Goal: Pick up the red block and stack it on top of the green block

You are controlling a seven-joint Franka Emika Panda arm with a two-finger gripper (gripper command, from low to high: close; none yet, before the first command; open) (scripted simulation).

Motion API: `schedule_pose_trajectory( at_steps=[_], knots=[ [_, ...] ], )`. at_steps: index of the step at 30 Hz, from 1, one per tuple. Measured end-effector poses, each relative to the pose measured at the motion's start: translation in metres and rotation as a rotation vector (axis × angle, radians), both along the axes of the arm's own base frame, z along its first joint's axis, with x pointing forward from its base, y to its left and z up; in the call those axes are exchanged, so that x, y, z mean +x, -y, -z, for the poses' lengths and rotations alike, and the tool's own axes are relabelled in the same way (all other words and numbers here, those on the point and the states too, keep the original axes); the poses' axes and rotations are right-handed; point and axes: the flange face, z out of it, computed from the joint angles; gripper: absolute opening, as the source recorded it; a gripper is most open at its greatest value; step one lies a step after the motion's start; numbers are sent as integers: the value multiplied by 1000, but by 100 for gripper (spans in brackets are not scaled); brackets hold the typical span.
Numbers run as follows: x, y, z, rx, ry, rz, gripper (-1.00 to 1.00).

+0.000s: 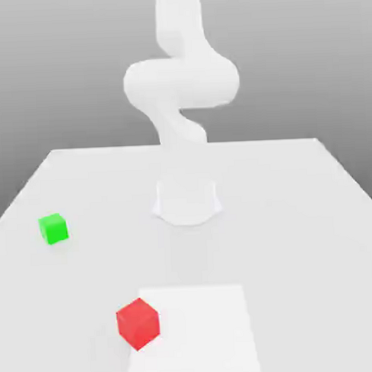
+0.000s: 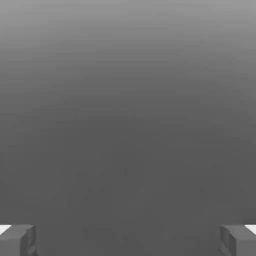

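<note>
The red block (image 1: 138, 323) rests on the white table (image 1: 297, 215) near the front, slightly toward the exterior view's left. The green block (image 1: 53, 228), smaller in the picture, sits farther back at the exterior view's left, well apart from the red one. In the hand view, my gripper (image 2: 128, 241) is open, with its two grey fingertips (image 2: 18, 240) spread wide and nothing between them. Beyond the fingertips lies plain grey background. The white arm (image 1: 181, 83) rises from its base and leaves the exterior view at the top edge.
The arm's round base (image 1: 187, 200) stands at the middle of the table. A brighter white square patch (image 1: 203, 329) lies on the tabletop at the front, with the red block at its corner on the exterior view's left.
</note>
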Motion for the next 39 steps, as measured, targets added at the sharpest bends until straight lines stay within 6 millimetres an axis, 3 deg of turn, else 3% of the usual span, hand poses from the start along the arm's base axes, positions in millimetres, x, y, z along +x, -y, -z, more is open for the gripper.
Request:
schedule_pose_trajectory(
  at_steps=[5,11,16,20,23,27,28,34,39],
  knots=[
    [53,21,104,72,-164,152,0],
    [78,48,233,152,-349,339,0],
    [70,68,340,215,-501,500,0],
    [45,82,420,266,-620,640,0],
    [34,82,465,283,-669,689,0],
    [31,82,511,285,-675,695,0],
    [31,82,518,285,-676,695,-100],
    [31,81,521,285,-674,695,-100],
    [32,82,479,285,-674,696,-100]
  ],
)
